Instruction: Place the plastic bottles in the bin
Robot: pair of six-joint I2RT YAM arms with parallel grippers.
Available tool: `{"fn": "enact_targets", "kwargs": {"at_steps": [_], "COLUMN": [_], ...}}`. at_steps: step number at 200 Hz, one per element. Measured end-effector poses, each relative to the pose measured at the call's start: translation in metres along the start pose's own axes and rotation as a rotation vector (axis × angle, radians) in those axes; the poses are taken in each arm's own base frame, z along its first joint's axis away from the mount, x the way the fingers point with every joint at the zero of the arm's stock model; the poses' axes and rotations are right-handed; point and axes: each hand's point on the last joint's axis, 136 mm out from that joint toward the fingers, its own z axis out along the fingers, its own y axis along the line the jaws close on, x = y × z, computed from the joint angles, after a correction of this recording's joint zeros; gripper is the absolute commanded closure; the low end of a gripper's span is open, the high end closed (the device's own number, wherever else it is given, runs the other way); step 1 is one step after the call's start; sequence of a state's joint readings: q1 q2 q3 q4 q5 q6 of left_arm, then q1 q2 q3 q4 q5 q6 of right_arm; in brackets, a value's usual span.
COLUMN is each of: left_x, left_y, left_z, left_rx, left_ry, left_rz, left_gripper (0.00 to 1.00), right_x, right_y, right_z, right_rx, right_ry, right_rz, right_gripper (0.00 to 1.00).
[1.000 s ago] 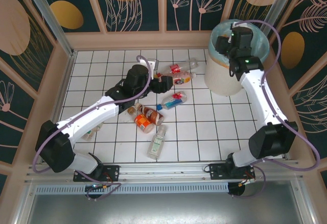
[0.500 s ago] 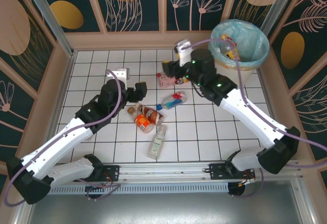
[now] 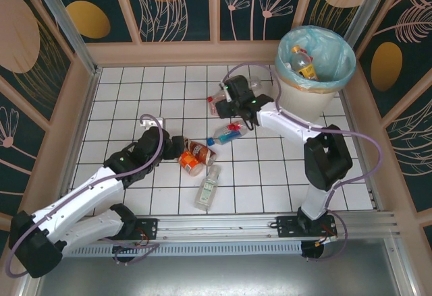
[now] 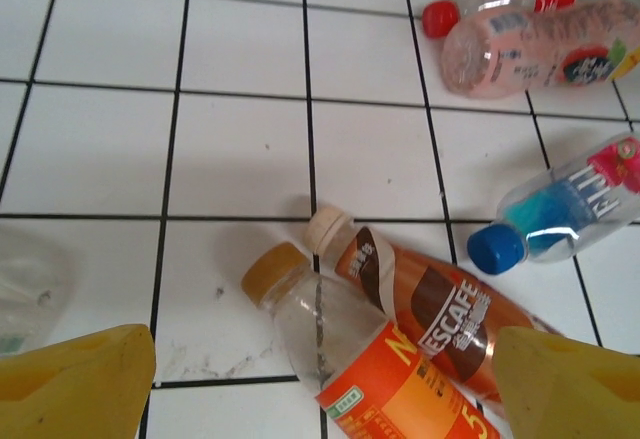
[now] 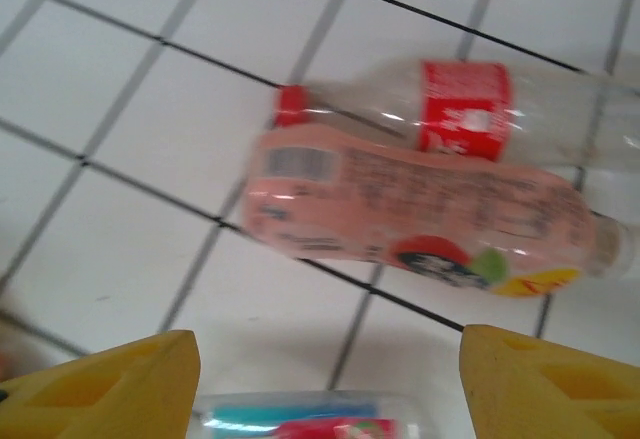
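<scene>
Several plastic bottles lie on the white tiled floor. My left gripper is open just left of an orange-label bottle and a brown Nescafe bottle, which touch each other. My right gripper is open near a blue-capped bottle. Just beyond it lie a pink bottle and a red-label clear bottle. The bin stands at the far right with bottles inside.
A clear green-label bottle lies near the front edge. Wooden walls close off the left, back and right of the floor. A clear object lies at the left edge of the left wrist view.
The right arm has swung from above the bin down to the bottles on the floor. The left gripper has pulled back from the pink bottle toward the orange and brown bottles.
</scene>
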State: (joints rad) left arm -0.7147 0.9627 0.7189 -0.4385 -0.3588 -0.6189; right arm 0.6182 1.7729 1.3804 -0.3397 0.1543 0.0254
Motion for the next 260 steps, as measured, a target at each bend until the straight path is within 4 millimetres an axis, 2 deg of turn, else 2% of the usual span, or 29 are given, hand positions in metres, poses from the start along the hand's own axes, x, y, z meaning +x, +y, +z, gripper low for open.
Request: {"fn": "enact_targets", "kwargs": {"at_steps": [10, 25, 54, 85, 118, 138, 196, 235, 260], "left_x": [0.003, 0.004, 0.007, 0.003, 0.0, 0.0, -0.001, 0.0, 0.0], "left_y": [-0.001, -0.005, -0.009, -0.014, -0.016, -0.016, -0.014, -0.013, -0.014], "left_z": [0.003, 0.007, 0.013, 0.014, 0.014, 0.012, 0.007, 0.008, 0.009], "left_rx": [0.005, 0.013, 0.022, 0.044, 0.056, 0.059, 0.068, 0.067, 0.069], "left_ry": [0.012, 0.018, 0.034, 0.018, 0.004, -0.001, -0.02, -0.018, -0.021], "left_rz": [0.002, 0.003, 0.006, -0.004, -0.011, -0.013, -0.02, -0.022, -0.024], "left_gripper": [0.13, 0.13, 0.13, 0.13, 0.13, 0.13, 0.13, 0.13, 0.13], "right_x": [0.002, 0.003, -0.001, 0.015, 0.033, 0.037, 0.029, 0.026, 0.016], "right_y": [-0.02, -0.041, -0.061, -0.093, -0.092, -0.09, -0.096, -0.11, -0.116], "right_z": [0.005, 0.009, 0.025, 0.041, 0.054, 0.059, 0.064, 0.066, 0.065], "right_rx": [0.031, 0.079, 0.12, 0.175, 0.174, 0.17, 0.149, 0.125, 0.093], "right_ry": [0.013, 0.021, 0.039, 0.052, 0.02, -0.009, -0.146, -0.219, -0.27], "right_rz": [0.029, 0.051, 0.145, 0.331, 0.486, 0.56, 0.74, 0.876, 0.957], "right_gripper": [0.28, 0.26, 0.25, 0.24, 0.22, 0.22, 0.22, 0.23, 0.24]}}
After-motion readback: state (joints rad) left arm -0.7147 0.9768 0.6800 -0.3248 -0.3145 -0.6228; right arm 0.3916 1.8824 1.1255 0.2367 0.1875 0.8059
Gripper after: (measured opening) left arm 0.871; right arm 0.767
